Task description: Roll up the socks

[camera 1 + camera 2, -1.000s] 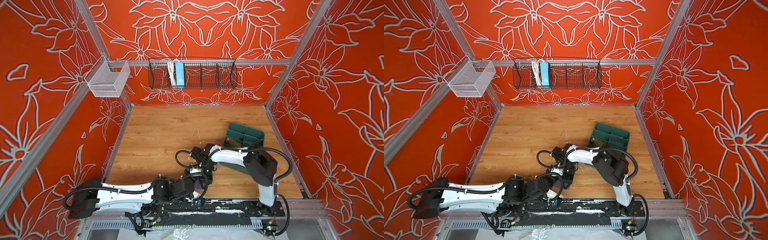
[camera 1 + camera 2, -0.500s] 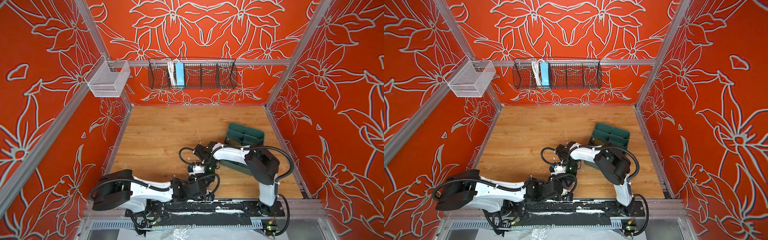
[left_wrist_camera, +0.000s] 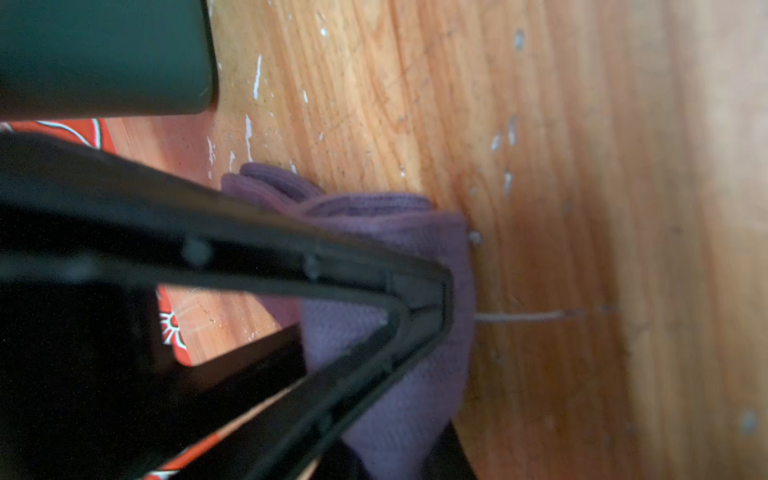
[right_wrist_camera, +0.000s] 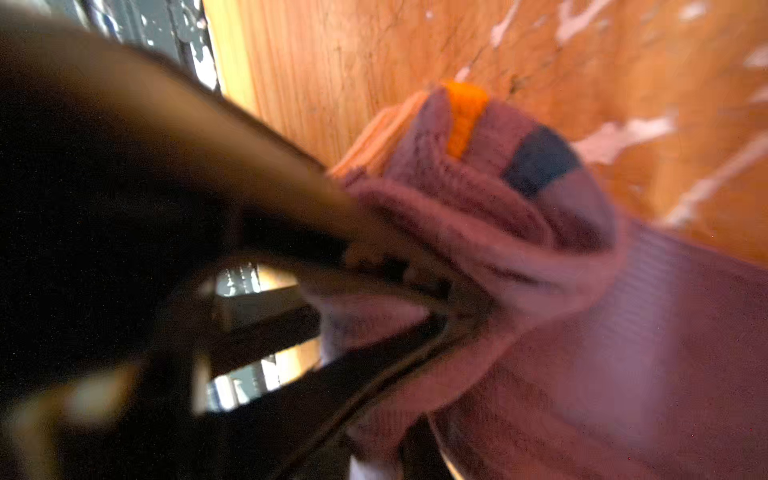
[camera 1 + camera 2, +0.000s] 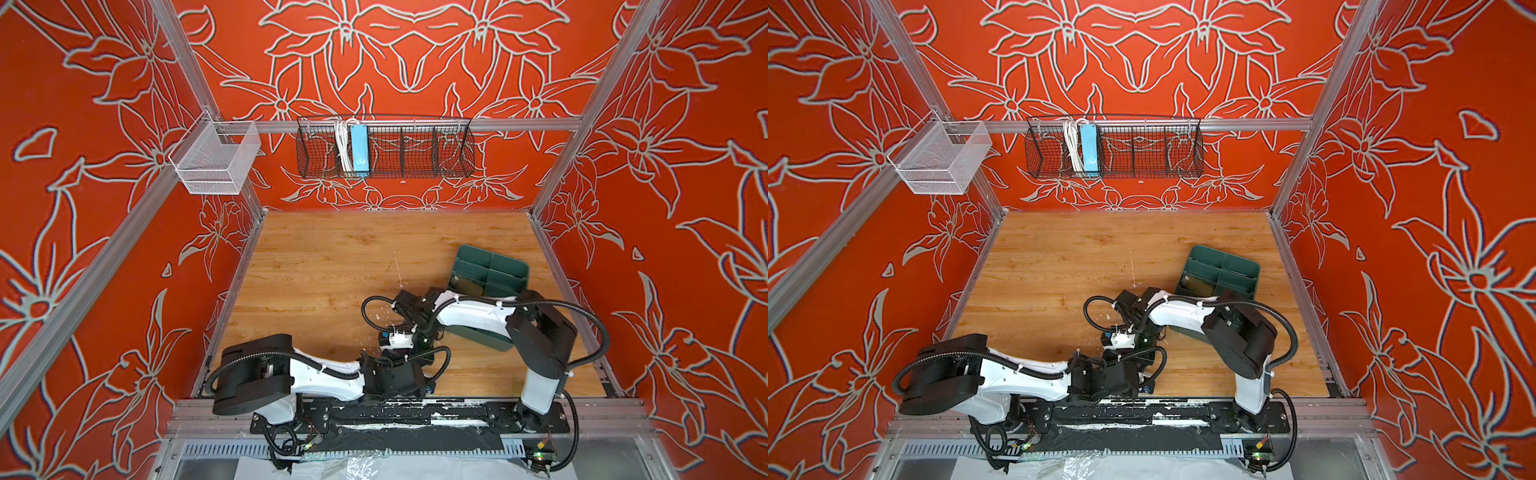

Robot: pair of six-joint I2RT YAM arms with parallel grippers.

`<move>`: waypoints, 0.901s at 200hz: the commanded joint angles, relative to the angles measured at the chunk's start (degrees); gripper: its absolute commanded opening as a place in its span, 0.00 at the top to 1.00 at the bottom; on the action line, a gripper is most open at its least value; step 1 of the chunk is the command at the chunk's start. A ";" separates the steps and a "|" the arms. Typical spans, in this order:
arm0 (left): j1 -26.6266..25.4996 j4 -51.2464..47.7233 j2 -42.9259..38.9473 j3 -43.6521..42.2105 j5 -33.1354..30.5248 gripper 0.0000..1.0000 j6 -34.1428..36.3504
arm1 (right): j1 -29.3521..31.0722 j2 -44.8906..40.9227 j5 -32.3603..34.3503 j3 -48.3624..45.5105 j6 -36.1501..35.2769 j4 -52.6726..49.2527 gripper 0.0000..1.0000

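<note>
Overhead, both top views show only the arms (image 5: 324, 374) meeting near the front edge of the table (image 5: 332, 266), just left of the tray (image 5: 511, 274); their tips are hidden. Left wrist view: left gripper (image 3: 440, 297) pinching the purple sock (image 3: 415, 395) on the table. Right wrist view, blurred: right gripper (image 4: 451, 305) nipping the same sock's bunched cuff, orange and navy stripes visible. Long axis: cannot tell.

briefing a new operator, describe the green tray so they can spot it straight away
On the wooden table, look right, just behind the right arm. The tray lies there, partly hidden by that arm. It is the only dark green plastic thing, split into compartments, unlike the black wire basket on the back wall.
</note>
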 commanded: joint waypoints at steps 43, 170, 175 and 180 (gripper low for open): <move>3.65 -15.52 1.94 4.94 17.11 0.99 -4.30 | -2.33 -25.36 27.14 -11.11 3.01 8.56 0.46; 20.17 -34.68 22.97 31.40 47.66 0.99 -21.28 | -4.91 -64.58 47.36 -11.60 -2.93 9.76 0.12; 20.36 -34.44 23.33 31.33 48.66 0.99 -21.84 | -4.67 -64.39 46.19 -11.75 -3.44 8.07 0.13; 20.56 -34.05 23.44 31.04 49.70 0.99 -22.31 | -4.24 -64.17 45.21 -11.95 -4.04 6.64 0.14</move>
